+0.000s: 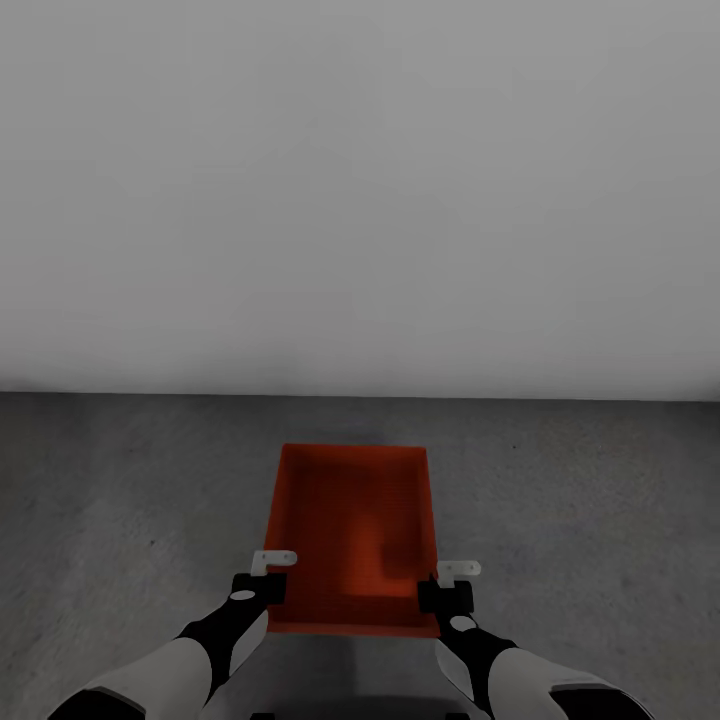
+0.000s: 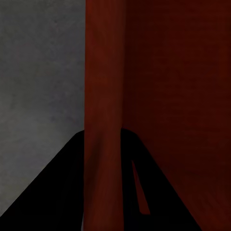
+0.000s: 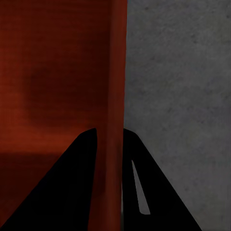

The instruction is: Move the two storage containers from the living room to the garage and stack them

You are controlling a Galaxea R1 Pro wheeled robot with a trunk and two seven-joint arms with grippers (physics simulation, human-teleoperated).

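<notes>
One red-orange storage container (image 1: 350,530) with no lid sits low in the middle of the head view, over the dark grey garage floor (image 1: 120,500). My left gripper (image 1: 262,585) is shut on its left wall near the close corner. My right gripper (image 1: 443,592) is shut on its right wall. In the left wrist view the dark fingers (image 2: 53,192) straddle the red wall (image 2: 101,96). The right wrist view likewise has that gripper's fingers (image 3: 159,192) on either side of the wall (image 3: 115,72). I cannot tell whether the container touches the floor.
A bare pale grey wall (image 1: 360,200) rises just beyond the container and spans the whole view. Mottled grey floor (image 3: 183,72) stretches out to both sides of the container.
</notes>
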